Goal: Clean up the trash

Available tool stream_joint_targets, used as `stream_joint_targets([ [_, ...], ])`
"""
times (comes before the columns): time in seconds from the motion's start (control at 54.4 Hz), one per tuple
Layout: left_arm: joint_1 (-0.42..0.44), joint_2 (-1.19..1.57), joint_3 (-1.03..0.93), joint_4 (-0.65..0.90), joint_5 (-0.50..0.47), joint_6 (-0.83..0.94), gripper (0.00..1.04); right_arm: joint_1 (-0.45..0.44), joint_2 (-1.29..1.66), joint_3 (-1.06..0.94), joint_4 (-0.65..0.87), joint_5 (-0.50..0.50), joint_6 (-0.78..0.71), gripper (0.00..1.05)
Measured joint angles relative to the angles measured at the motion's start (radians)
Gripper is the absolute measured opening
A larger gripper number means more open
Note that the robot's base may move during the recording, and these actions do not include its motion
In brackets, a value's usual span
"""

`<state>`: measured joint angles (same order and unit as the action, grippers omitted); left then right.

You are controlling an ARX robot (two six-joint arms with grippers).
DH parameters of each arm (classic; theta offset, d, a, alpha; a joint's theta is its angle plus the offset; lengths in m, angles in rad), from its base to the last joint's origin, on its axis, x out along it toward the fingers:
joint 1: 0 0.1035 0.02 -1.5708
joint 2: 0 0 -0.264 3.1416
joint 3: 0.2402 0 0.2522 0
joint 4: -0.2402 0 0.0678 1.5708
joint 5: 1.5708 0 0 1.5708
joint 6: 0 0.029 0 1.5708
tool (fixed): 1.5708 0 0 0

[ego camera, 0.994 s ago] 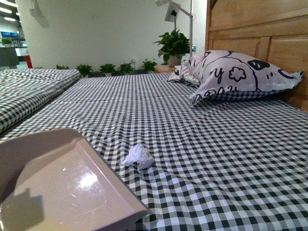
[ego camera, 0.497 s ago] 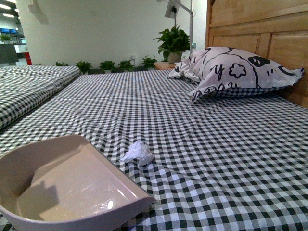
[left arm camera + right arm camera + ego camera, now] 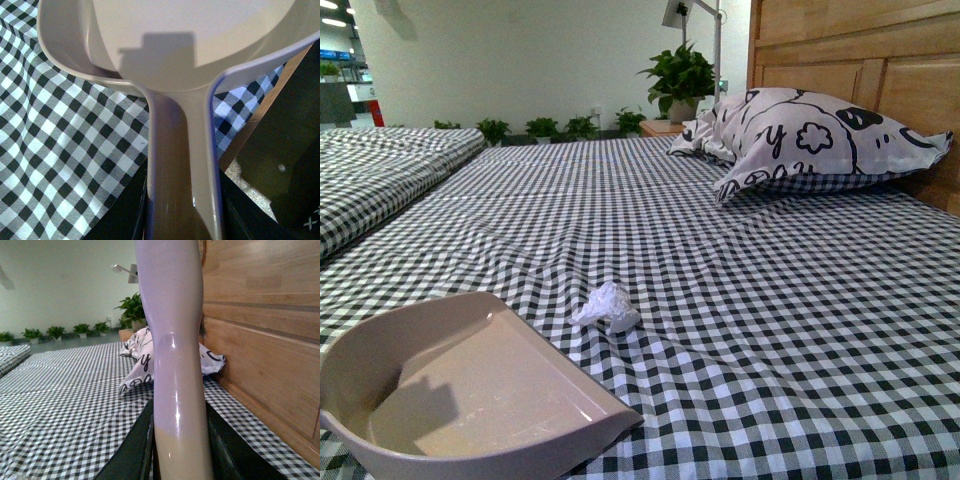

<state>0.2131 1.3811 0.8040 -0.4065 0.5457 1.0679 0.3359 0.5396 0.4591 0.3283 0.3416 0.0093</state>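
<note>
So left gripper [image 3: 182,222] is clamped on the dustpan [image 3: 470,400], right gripper [image 3: 180,450] on a pale handle [image 3: 175,340]. The trash [image 3: 608,306] sits near the bed's [image 3: 790,330] front edge, just off the pan's lip. That lip could snag a wrinkle and shove it away.

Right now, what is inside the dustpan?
Nothing: the dustpan shows only bare floor with a shadow. The trash lies outside on the checked sheet, beside its open edge. The near wall's inner face is hidden in the front view.
</note>
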Motion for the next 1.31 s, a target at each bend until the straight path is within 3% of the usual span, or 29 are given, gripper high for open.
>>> stream_joint_targets([
  [0.294, 0.0, 0.0, 0.0, 0.0, 0.0, 0.0, 0.28, 0.004, 0.011, 0.01, -0.034, 0.013, 0.011, 0.22],
  [0.386, -0.001, 0.0, 0.0, 0.0, -0.003, -0.001, 0.28, 0.043, 0.146, 0.217, -0.499, 0.048, 0.076, 0.22],
  [0.442, -0.001, 0.0, 0.0, 0.0, -0.003, -0.001, 0.28, 0.052, 0.268, 0.282, -0.623, -0.02, 0.085, 0.22],
  [0.57, -0.001, 0.0, 0.002, 0.0, -0.002, -0.001, 0.28, 0.073, 0.586, 0.371, -0.554, -0.099, 0.056, 0.21],
  [0.791, -0.001, 0.001, 0.002, 0.0, -0.003, -0.002, 0.28, 0.124, 0.92, 0.515, -0.436, -0.054, -0.059, 0.21],
  [1.067, -0.001, 0.001, 0.002, 0.0, -0.003, -0.002, 0.28, 0.177, 1.11, 0.553, -0.402, 0.002, -0.106, 0.21],
  [1.306, -0.001, 0.001, 0.002, 0.0, -0.003, -0.002, 0.28, 0.258, 1.137, 0.544, -0.379, -0.07, -0.131, 0.21],
])
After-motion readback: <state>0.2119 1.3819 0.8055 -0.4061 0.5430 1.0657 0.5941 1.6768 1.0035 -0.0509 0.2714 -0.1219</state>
